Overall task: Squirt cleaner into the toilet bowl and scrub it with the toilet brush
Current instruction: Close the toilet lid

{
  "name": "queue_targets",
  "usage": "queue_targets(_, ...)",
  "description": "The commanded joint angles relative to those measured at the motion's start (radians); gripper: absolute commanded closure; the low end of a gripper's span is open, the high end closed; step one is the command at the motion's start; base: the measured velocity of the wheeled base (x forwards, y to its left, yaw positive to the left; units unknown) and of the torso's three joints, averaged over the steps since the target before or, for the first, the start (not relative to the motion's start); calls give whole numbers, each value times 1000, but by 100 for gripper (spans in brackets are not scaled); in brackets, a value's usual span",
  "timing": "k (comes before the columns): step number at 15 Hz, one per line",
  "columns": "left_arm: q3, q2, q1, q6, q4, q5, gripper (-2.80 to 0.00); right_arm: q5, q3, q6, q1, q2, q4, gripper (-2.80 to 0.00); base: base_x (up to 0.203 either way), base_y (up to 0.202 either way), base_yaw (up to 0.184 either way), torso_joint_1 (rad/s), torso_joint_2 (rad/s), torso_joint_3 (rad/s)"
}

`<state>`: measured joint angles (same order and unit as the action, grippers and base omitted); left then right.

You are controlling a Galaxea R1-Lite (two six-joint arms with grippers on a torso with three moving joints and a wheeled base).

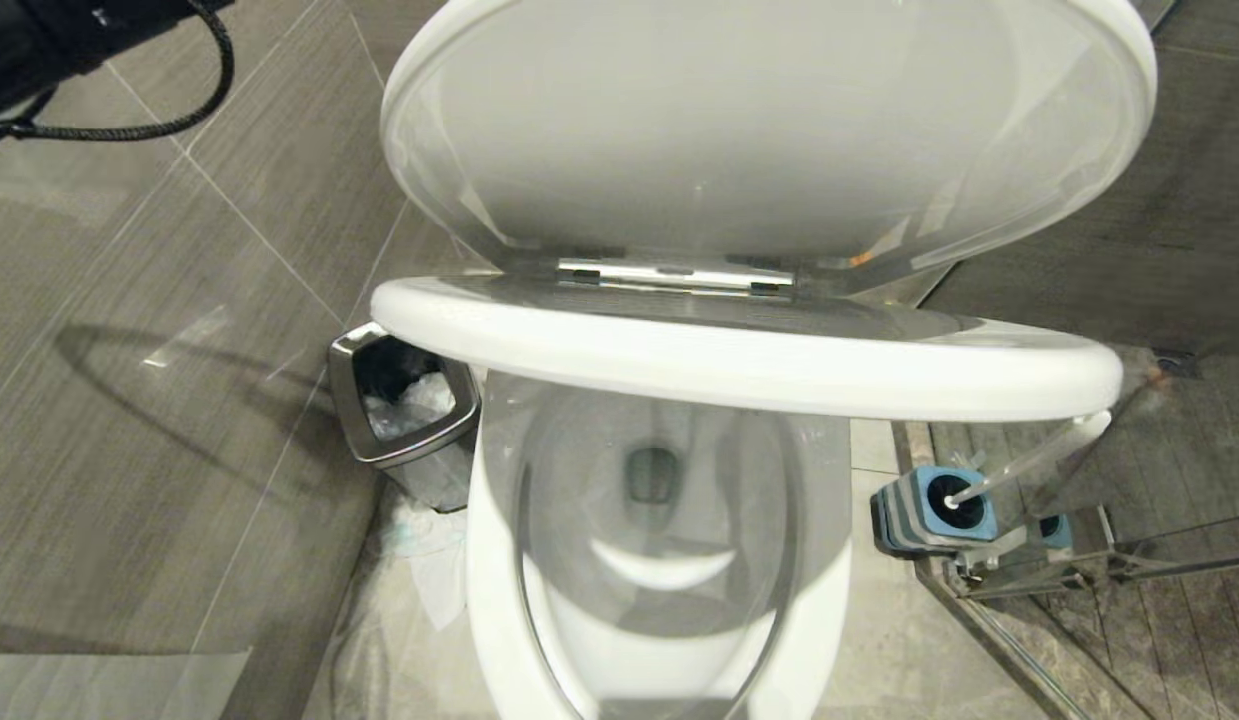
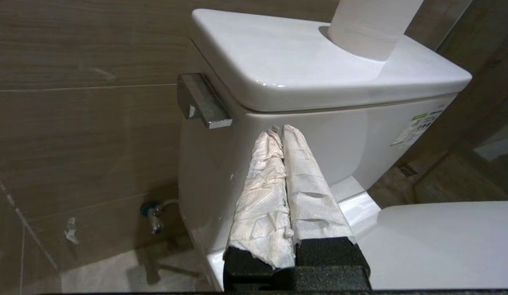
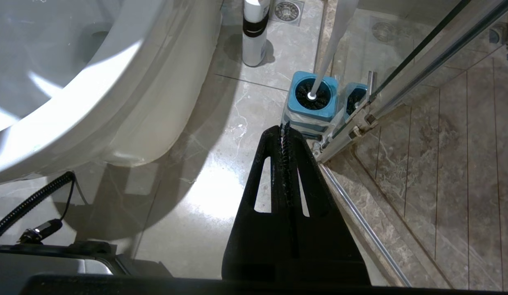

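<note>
Head view: toilet brush [image 1: 1019, 468] (in holder) beside toilet bowl [image 1: 499, 600].

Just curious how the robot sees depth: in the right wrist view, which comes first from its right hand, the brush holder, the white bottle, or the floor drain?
From the shut right hand:
1. Brush holder, just beyond the fingertips.
2. White bottle, farther, beside the bowl.
3. Floor drain, farthest, behind the bottle.

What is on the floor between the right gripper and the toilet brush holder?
Nothing: in the right wrist view only bare floor tile separates the shut right gripper from the blue-topped holder just beyond its tips.
</note>
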<state>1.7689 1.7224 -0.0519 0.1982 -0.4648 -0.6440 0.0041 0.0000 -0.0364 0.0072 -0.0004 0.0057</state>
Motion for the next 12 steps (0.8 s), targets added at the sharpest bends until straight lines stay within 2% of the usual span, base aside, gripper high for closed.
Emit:
queue_targets(1,85,-88,-3,-22,270,22,0,1,1,0,0,0,0,0,0,0,0,0,0,0)
queue_targets(3,163,-141,-15,-80,558,96,0,1,2,0,0,0,0,0,0,0,0,0,0,0)
queue_targets(5,182,-185,-54,-233,722,307,0,1,0,0,0,0,0,0,0,0,0,0,0,0)
queue_targets(6,184,-198,-105,-262,759,362,0,1,2,0,0,0,0,0,0,0,0,0,0,0)
queue_targets(9,175,-221,-237,-252,781,489,0,1,0,0,0,0,0,0,0,0,0,0,0,0)
queue_targets(12,167,-231,-384,-254,788,573,0,1,0,0,0,0,2,0,0,0,0,0,0,0)
